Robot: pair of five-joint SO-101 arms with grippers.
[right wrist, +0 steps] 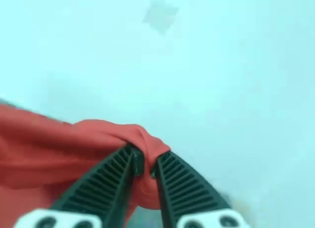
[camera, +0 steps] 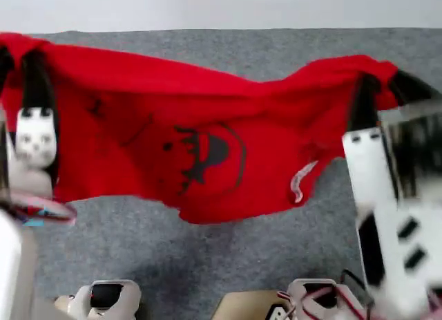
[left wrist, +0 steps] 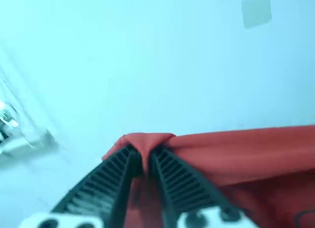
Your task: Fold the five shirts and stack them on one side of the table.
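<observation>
I find 1 red shirt (camera: 124, 147) stretched between the 2 arms over the grey worktop (camera: 269, 258), with its dark print (camera: 207, 154) facing the high camera. The left jaws are pinched tight on one bunched corner. The right jaws are pinched tight on the opposite corner. I cannot tell whether the sagging hem touches the worktop.

1. A grey, felt-like covering spreads over the whole surface (camera: 276, 50).
2. Past its far edge runs a plain pale wall (camera: 221, 5), evenly lit.
3. A small square plate (left wrist: 256, 9) sits flat on a bare pale expanse.
4. A tan board (camera: 242, 307) lies at the near edge.
</observation>
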